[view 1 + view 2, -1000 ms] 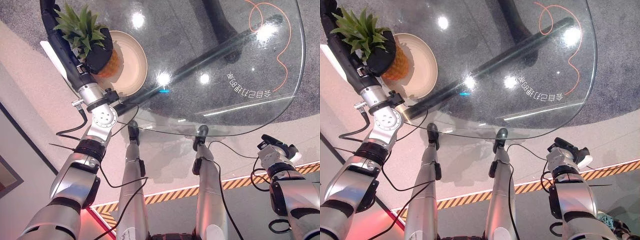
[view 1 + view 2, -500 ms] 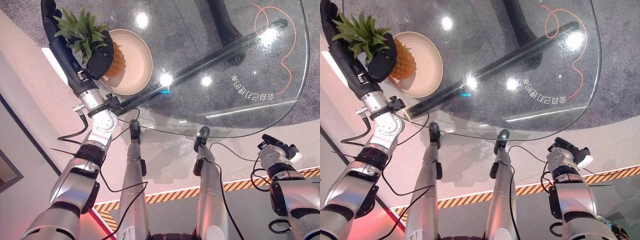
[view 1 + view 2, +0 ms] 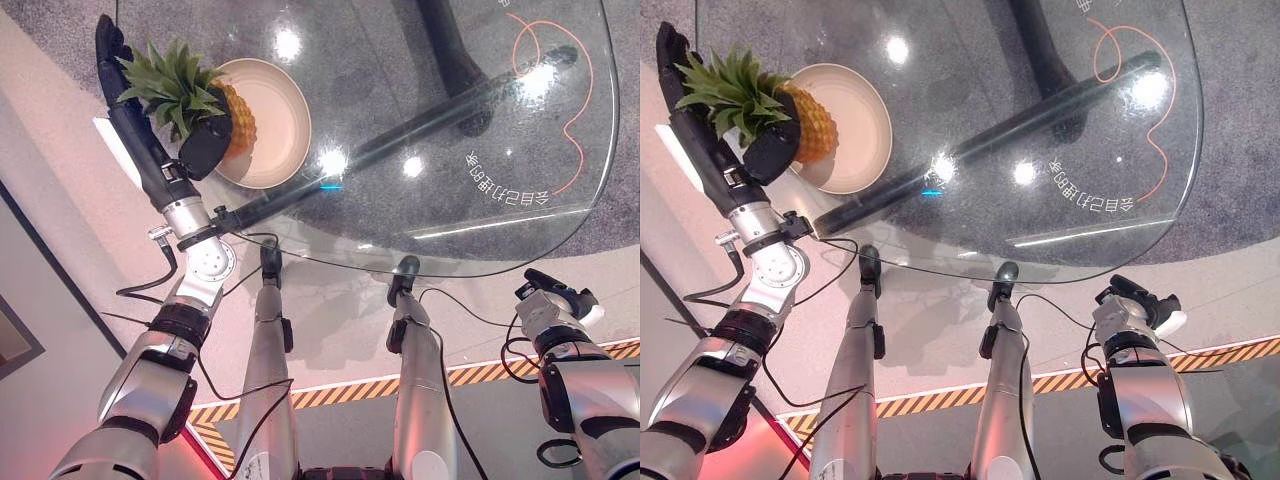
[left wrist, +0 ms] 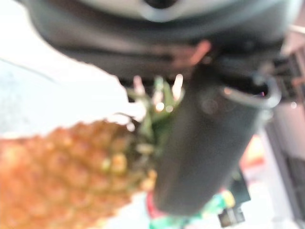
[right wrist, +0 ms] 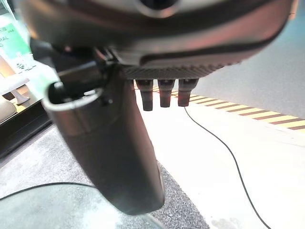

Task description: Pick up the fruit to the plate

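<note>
Upper left of frame: pineapple (image 3: pixel 232 118) clasped at its leafy crown by the left hand (image 3: pixel 203 148), long axis pointing across the plate (image 3: pixel 280 125) rim, plate just beyond; right hand (image 3: pixel 552 292) idle lower right, fingers relaxed.

Silver-grey arms — ribbed black joint bands — ending in a dark left hand (image 3: pixel 205 150).

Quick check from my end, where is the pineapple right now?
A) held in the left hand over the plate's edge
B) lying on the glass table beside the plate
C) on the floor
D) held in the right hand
A: the left hand is curled round the pineapple at the near rim of the plate; the right hand hangs low beside the table, empty.
</note>
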You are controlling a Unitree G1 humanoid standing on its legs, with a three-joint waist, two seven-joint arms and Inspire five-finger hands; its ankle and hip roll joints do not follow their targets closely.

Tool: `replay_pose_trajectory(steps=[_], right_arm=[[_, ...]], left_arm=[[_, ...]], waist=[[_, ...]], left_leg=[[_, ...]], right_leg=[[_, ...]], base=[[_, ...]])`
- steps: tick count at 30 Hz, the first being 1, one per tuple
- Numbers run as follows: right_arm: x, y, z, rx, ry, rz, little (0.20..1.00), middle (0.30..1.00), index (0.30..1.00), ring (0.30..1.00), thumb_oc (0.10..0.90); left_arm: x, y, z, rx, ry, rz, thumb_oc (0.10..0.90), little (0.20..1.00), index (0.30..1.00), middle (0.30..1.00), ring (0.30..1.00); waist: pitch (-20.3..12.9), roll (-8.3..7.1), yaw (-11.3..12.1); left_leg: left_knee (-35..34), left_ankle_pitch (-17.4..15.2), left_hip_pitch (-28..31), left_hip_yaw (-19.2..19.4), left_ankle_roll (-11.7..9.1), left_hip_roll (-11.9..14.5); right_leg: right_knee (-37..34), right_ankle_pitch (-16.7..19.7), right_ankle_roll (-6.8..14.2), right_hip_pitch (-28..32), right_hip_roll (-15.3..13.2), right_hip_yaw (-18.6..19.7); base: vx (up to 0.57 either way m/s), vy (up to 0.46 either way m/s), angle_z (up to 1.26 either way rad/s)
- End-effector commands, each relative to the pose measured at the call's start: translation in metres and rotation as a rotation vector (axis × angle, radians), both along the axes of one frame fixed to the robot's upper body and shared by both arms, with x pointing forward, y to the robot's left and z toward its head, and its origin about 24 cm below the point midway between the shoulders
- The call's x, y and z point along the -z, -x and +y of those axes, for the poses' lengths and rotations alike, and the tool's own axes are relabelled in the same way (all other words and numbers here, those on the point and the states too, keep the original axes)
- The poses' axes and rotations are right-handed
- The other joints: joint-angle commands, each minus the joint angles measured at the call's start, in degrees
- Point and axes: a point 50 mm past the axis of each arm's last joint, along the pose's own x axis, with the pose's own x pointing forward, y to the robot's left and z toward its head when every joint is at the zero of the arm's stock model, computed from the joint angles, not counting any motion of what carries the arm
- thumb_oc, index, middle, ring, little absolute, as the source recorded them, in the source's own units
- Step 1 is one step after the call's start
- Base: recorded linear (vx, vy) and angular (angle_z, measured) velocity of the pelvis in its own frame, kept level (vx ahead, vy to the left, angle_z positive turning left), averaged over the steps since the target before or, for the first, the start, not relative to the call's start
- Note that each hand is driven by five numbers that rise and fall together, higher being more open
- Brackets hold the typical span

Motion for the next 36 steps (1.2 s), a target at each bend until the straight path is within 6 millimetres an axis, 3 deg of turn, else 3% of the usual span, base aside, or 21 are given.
replay_pose_trajectory(steps=[1,36], right_arm=[[0.020,0.040,-0.032,0.134,0.046,0.094,0.900,0.900,0.900,0.900,0.800],[0.019,0.045,-0.039,0.165,0.045,0.084,0.900,0.900,0.900,0.900,0.800]], left_arm=[[-0.038,0.012,-0.003,0.060,0.010,-0.239,0.800,0.900,0.900,0.900,0.900],[0.001,0.020,-0.012,0.140,-0.079,-0.104,0.800,0.900,0.900,0.900,0.900]], waist=[[-1.4,-0.35,2.1],[-1.4,1.13,3.8]], left_leg=[[6.0,-9.0,0.3,0.1,3.2,-1.6],[4.8,-8.3,0.6,-0.4,3.4,-2.0]], right_leg=[[-3.4,2.8,-1.5,0.4,2.0,-2.7],[-4.0,3.5,-1.0,0.7,0.9,-4.0]], base=[[0.00,0.000,0.00],[0.00,0.000,0.00]])
